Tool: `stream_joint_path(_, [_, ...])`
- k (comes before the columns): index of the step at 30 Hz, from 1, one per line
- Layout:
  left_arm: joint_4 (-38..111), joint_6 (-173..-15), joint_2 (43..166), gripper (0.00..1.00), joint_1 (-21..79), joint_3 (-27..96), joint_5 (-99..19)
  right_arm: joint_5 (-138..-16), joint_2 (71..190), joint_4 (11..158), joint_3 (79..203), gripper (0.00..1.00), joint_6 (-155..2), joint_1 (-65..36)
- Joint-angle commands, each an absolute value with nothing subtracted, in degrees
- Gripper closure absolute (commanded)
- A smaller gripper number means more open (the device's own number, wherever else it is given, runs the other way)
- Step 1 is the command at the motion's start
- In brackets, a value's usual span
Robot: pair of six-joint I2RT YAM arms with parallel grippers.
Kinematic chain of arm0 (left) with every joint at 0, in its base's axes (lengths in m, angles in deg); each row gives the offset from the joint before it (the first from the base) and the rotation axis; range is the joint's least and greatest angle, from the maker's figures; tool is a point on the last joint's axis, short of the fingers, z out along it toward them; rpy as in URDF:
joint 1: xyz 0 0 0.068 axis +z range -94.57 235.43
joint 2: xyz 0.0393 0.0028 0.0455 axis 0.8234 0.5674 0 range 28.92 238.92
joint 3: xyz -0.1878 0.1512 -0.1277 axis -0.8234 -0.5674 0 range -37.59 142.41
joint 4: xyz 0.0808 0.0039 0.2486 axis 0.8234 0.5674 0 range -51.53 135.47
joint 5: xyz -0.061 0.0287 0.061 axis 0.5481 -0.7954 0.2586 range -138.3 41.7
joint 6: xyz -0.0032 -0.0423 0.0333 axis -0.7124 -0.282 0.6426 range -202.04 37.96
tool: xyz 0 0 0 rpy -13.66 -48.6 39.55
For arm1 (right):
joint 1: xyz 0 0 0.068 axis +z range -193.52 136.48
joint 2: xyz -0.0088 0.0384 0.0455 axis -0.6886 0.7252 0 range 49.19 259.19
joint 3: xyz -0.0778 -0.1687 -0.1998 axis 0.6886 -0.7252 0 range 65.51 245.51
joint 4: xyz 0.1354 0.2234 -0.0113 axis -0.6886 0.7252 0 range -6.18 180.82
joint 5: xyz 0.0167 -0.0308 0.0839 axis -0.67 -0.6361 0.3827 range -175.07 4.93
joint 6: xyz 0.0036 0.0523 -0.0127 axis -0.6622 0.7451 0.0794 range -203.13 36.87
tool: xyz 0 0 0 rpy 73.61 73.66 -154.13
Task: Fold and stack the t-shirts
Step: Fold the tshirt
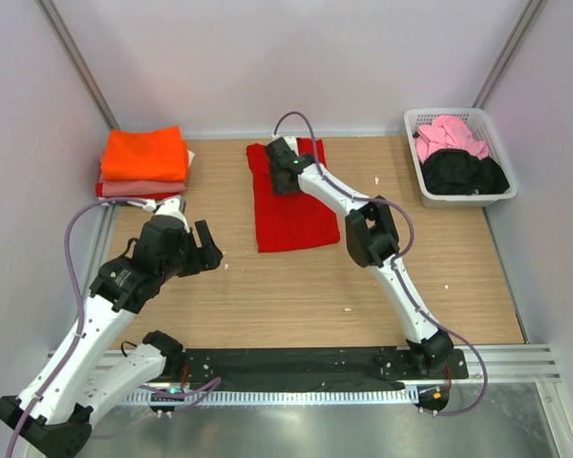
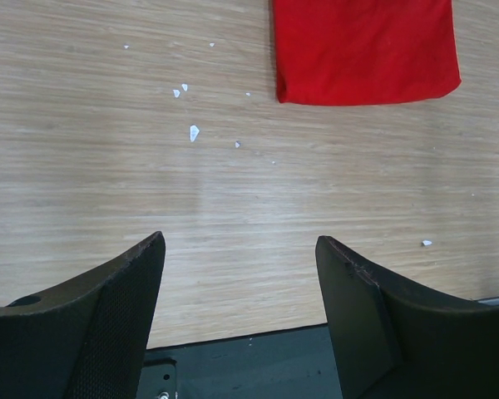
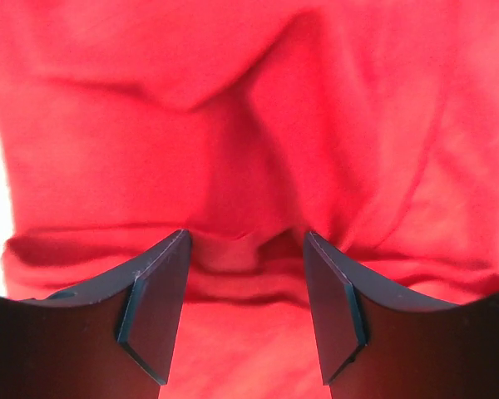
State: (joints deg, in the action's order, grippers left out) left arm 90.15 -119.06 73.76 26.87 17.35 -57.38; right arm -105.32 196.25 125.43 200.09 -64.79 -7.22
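**Right fingers on the red shirt, left fingers empty**

A white basket point(image 1: 477, 198) at the worktop's point(image 1: 296, 286) far right holds pink point(image 1: 449, 135) and black point(image 1: 463, 172) t-shirts. An orange one point(image 1: 145, 153) tops a salmon-pink one point(image 1: 134, 188) in the far left corner. The red t-shirt point(image 1: 291, 215) lies mid-worktop. The right fingers point(image 3: 154, 316) stand apart, released, tips on its bunched far end. The left fingers point(image 2: 116, 307) hang wide apart, empty, over white flecks point(image 2: 194, 132).
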Motion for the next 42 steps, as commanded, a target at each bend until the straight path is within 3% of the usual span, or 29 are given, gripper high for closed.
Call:
stream_joint_path(1, [89.6, -119.2, 74.1, 0.26, 26.7, 17.1, -58.8, -106.6, 193.0, 124.1, 204.3, 0.38, -67.3, -9.5])
stream_joint_path(3, [89.6, -119.3, 74.5, 0.26, 26.7, 17.0, -59.1, -107.4, 186.1, 117.1, 194.1, 0.37, -65.3, -10.2])
stream_joint_path(4, [89.5, -119.4, 75.4, 0.25, 26.7, 16.9, -59.4, -106.0, 176.7, 112.3, 187.8, 0.35, -64.8, -10.7])
stream_joint_path(5, [89.5, -119.5, 76.0, 0.24, 26.7, 16.8, -59.5, -104.9, 171.1, 107.3, 174.8, 0.31, -63.9, -11.2])
stream_joint_path(6, [89.0, -119.7, 76.7, 0.23, 26.7, 16.8, -59.5, -103.7, 166.7, 100.5, 169.3, 0.29, -63.1, -11.6])
stream_joint_path(9, [84.0, -121.1, 80.6, 0.22, 26.7, 14.7, -55.9, -102.4, 154.7, 99.5, 156.9, 0.28, -60.4, -13.4])
stream_joint_path(13, [73.1, -124.4, 86.8, 0.25, 26.6, 9.6, -48.6, -96.8, 145.3, 98.9, 143.3, 0.39, -57.7, -13.9])
stream_joint_path(15, [69.3, -125.0, 90.9, 0.26, 26.6, 9.2, -48.7, -93.3, 141.3, 96.6, 135.2, 0.5, -56.2, -14.0])
stream_joint_path(19, [66.2, -124.8, 96.3, 0.28, 26.6, 12.1, -48.0, -88.6, 139.7, 93.1, 127.0, 0.76, -55.2, -14.3])
stream_joint_path(22, [64.8, -125.3, 98.8, 0.29, 26.6, 13.9, -46.4, -85.9, 141.4, 92.3, 126.4, 0.86, -54.8, -15.2])
stream_joint_path(32, [65.3, -125.8, 98.6, 0.3, 26.6, 13.5, -46.9, -77.5, 149.4, 80.9, 115.9, 0.98, -49.0, -21.1])
stream_joint_path(42, [65.1, -125.5, 100.8, 0.3, 26.6, 13.4, -47.9, -72.9, 152.7, 74.1, 108.5, 0.99, -44.9, -21.8])
